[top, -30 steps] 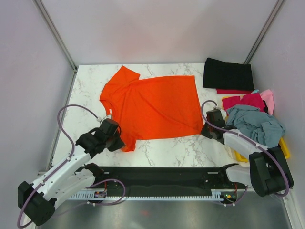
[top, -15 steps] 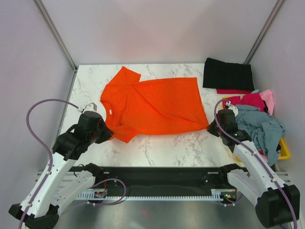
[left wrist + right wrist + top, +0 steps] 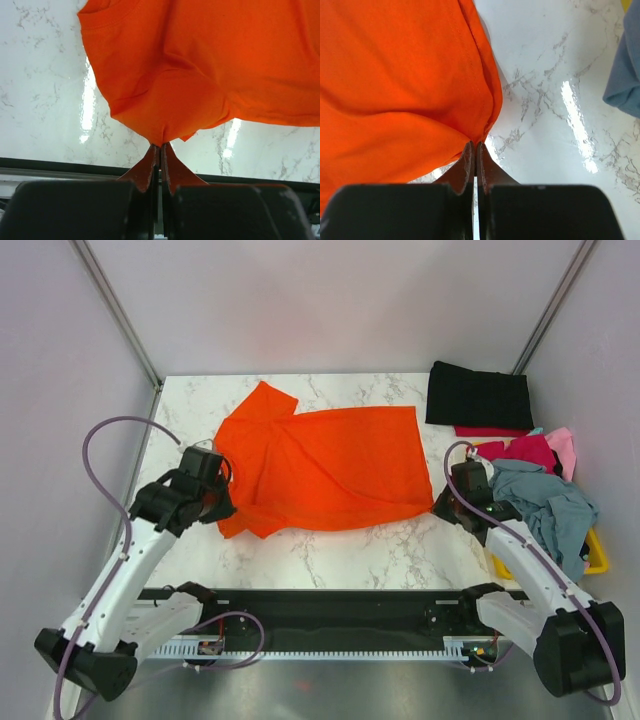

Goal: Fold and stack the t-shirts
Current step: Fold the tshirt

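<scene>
Left wrist view: orange shirt (image 3: pixel 200 65) cut off by top and right edges; pinched bit hidden between pressed-together fingers of left gripper (image 3: pixel 160 152); finger bases dark, blurred.
Right wrist view: same shirt cut by top and left edges; nipped fold hidden inside right gripper (image 3: pixel 474 152); grey-blue shirt (image 3: pixel 626 75) cut by right edge.
Top view: both fingertip pairs hidden under wrists. Red shirt (image 3: pixel 490 431) mostly under black shirt (image 3: pixel 478 395), 1 thin strip showing. Yellow bin (image 3: pixel 598 556) mostly buried under clothes, 2 small bits visible. Pink shirt (image 3: pixel 563 445) partly covered.

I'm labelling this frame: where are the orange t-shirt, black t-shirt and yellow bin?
orange t-shirt (image 3: pixel 335 465), top view, middle of its body.
black t-shirt (image 3: pixel 478 395), top view, centre of the folded cloth.
yellow bin (image 3: pixel 599 559), top view, its bare right rim.
</scene>
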`<state>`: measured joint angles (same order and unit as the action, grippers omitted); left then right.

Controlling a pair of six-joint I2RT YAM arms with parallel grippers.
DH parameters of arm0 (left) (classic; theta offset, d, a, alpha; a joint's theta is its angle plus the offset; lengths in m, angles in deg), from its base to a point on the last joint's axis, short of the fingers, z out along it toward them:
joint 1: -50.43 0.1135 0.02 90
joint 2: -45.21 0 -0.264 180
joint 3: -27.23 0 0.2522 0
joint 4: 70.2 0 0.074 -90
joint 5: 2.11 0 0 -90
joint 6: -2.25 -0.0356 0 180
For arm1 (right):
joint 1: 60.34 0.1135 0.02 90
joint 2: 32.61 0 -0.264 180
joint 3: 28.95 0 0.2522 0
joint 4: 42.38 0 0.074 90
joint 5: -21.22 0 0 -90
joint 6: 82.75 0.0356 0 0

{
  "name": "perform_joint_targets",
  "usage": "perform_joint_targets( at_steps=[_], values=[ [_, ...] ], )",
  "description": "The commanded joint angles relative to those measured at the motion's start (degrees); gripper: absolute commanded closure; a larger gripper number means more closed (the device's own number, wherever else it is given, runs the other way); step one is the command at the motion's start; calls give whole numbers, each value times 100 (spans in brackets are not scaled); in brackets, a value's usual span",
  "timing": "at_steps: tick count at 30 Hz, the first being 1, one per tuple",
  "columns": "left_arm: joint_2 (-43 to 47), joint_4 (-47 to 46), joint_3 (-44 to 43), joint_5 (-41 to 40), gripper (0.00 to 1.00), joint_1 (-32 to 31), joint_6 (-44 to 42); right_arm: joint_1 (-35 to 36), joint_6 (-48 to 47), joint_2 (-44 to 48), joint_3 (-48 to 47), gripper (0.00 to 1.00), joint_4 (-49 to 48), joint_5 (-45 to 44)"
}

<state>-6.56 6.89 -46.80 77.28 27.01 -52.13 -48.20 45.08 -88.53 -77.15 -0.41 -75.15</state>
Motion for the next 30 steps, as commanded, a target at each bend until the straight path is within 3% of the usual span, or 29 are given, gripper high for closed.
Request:
perform_joint_targets(
  at_steps=[1,8,20,30],
  values=[
    [-333,-513,-196,76,98,302,-835,-10,-56,-286,-292,100,-315,-92],
    [-1377,-1182,-686,577,98,917,-1372,-10,-337,-1280,-1002,100,-675,-233],
    [-3611,-1411,-2365,621,98,1217,-2137,-28,-504,-3143,-2338,100,-1080,-488],
    [-5246,-1411,-3403,684,98,1366,-2585,-194,-583,-4233,-2867,100,-1203,-567]
  ],
)
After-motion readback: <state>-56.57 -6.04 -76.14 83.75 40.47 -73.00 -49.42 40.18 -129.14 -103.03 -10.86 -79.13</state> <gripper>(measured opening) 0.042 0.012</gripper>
